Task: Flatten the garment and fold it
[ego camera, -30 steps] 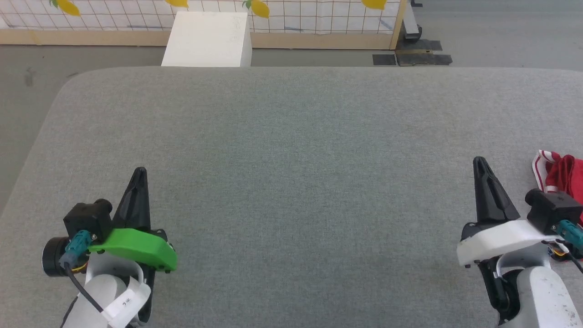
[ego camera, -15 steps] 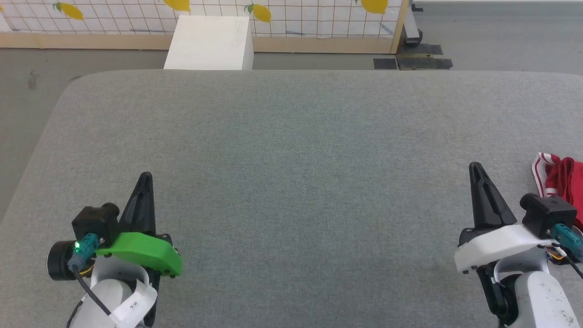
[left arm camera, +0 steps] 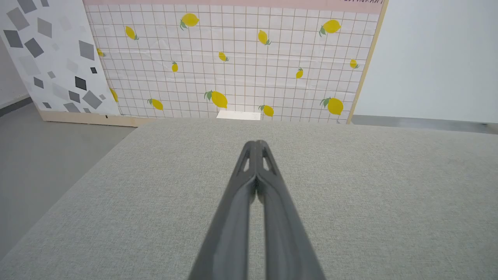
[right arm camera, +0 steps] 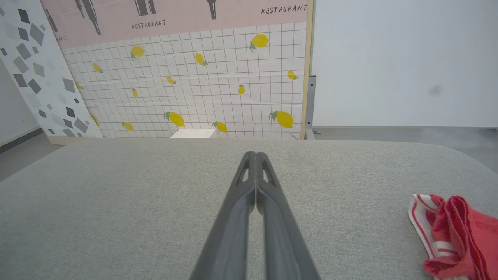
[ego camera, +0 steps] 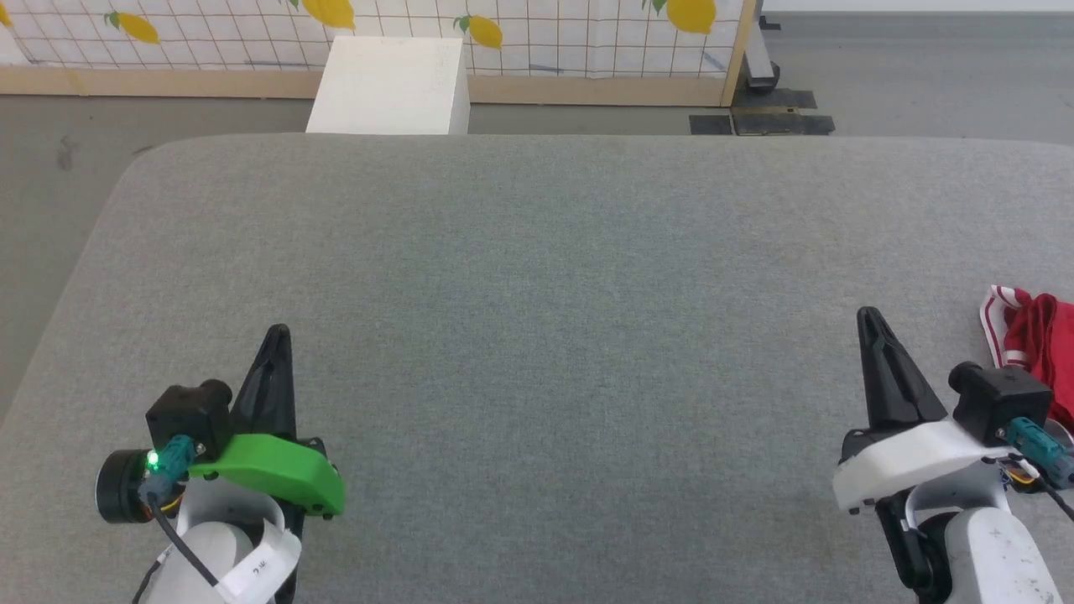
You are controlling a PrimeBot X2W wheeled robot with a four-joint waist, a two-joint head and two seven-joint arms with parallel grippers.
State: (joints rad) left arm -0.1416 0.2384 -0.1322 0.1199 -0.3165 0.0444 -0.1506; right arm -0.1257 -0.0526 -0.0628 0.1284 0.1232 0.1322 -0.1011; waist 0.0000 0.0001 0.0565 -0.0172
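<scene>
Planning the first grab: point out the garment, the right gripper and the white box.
garment [right arm camera: 461, 233], right wrist view, on the crumpled red cloth right of the striped trim
right gripper [ego camera: 869, 317], head view, at its shut fingertips
white box [ego camera: 388, 84], head view, on its top face

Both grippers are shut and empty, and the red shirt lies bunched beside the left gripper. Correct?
No. The red shirt lies bunched beside the right gripper, not the left gripper, as the head view shows; both are shut and empty.
</scene>
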